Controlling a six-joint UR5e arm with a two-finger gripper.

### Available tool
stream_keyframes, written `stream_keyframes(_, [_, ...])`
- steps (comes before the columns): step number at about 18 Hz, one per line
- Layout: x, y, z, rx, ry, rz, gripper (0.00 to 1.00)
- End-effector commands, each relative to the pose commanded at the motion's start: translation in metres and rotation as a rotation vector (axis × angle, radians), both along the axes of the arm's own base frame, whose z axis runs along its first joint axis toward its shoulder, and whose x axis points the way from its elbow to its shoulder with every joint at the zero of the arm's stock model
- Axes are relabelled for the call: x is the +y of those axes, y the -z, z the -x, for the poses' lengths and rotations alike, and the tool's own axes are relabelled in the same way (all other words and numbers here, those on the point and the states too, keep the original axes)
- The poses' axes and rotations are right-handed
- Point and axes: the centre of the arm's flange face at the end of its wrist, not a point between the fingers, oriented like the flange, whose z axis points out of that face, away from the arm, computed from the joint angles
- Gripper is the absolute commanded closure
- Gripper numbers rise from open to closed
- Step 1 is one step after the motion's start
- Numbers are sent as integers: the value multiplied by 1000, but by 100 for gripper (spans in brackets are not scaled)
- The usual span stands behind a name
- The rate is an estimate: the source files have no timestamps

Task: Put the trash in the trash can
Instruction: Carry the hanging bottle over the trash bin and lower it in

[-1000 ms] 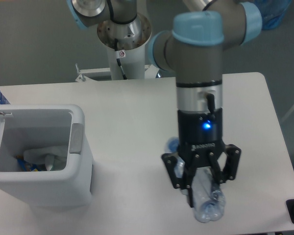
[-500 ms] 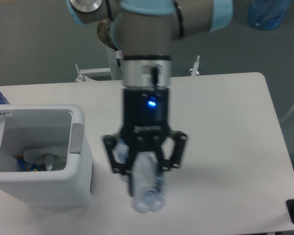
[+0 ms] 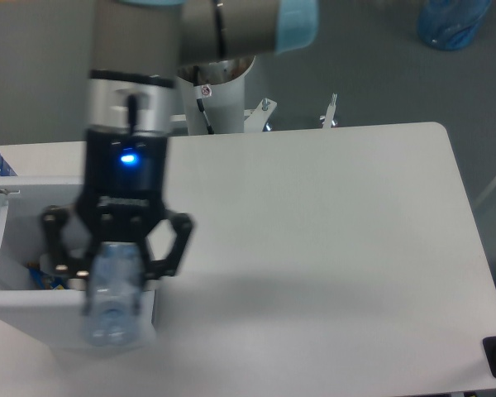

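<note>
Carrying: the gripper has the water bottle up in the air at the trash can, so this reads as the transport step, right at its end.
Jaws: closed in on the bottle's upper part, one finger on each side, linkages splayed out wide; the bottle hangs lengthwise below them.
Bottle position: it dangles over the can's near-right corner, at about 5 o'clock of the opening, its lower end in front of the can's front wall in this view; whether it is fully above the opening I cannot tell.
Bottle look: clear, crushed, motion-blurred, pale bluish through the plastic; the label is too smeared to pick out.
Trash can: white and boxy, sitting at the surface's 8 o'clock corner, mostly hidden by the arm; a sliver of dark and blue contents shows at 9 o'clock of the gripper, not clear enough to name.
Next move, my call: nudge toward 10 o'clock so the bottle centres over the opening, then spread the jaws and let it fall.
Watch for: a long bottle released at the rim could catch the wall and tip out onto the surface.
Progress, my call: this item is nearly binned.
</note>
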Motion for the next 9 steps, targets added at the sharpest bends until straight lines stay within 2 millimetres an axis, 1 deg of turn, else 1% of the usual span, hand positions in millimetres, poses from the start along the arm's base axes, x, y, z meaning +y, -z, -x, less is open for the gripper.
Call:
stream_keyframes(2, [7,8,-22,-8,34,13,47])
stream_keyframes(3, [8,12,-27,-11,40,20,46])
stream_keyframes(4, [7,16,-27,-12,43,27,37])
stream_keyframes(5, [5,18,-28,-9,48,33,12])
stream_keyframes(6, [4,19,-28,6,60,36,0])
stream_keyframes(9, [2,15,-29,29,78,33,0])
